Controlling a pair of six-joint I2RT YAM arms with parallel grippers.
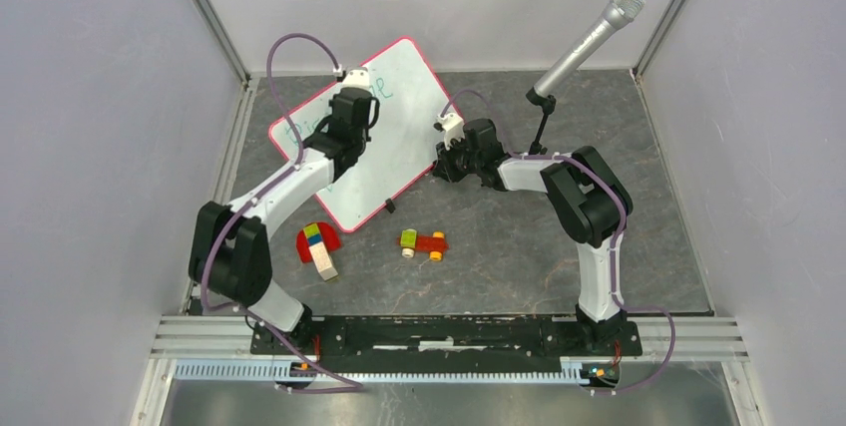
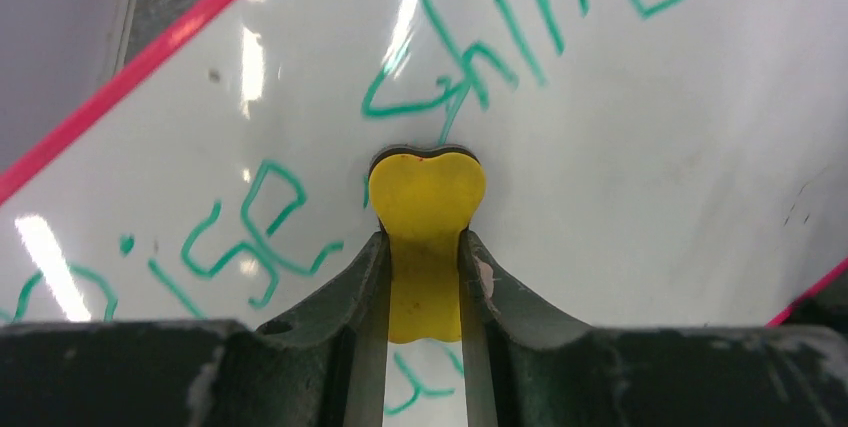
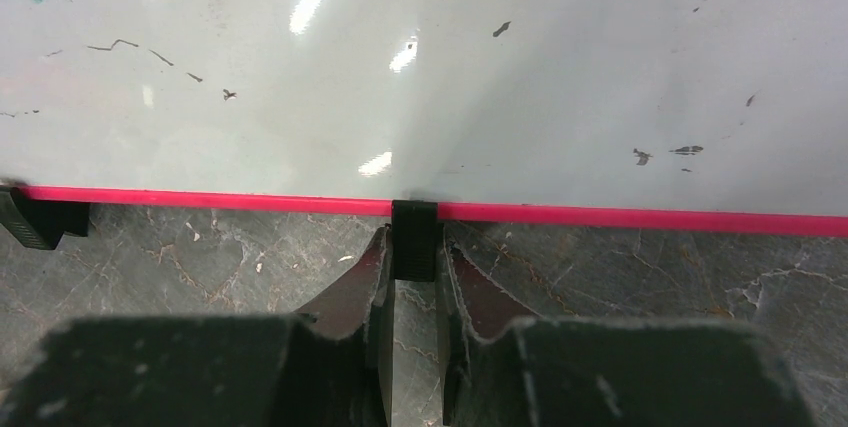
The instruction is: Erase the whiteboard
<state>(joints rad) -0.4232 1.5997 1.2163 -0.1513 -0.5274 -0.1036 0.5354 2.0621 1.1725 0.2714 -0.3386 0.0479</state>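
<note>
Yellow flat eraser point(image 2: 427, 192) pinched in left gripper point(image 2: 425, 247) sits against large white red-rimmed whiteboard point(image 2: 650, 167) directly ahead, green marker writing point(image 2: 455, 77) around it; right gripper point(image 3: 412, 252) nips small black clip foot point(image 3: 413, 232) at its tips, and should that slip, board likely skids across grey worktop point(image 3: 620, 277).

Top cam: fixed high behind arm bases point(image 1: 599, 324), looking down on whole grey marbled table point(image 1: 519, 246). Wrist cams: close-up, looking out along own fingers point(image 2: 335, 297). All three share the large flat white pink-rimmed whiteboard point(image 1: 409, 127): left its face, right its edge.
</note>
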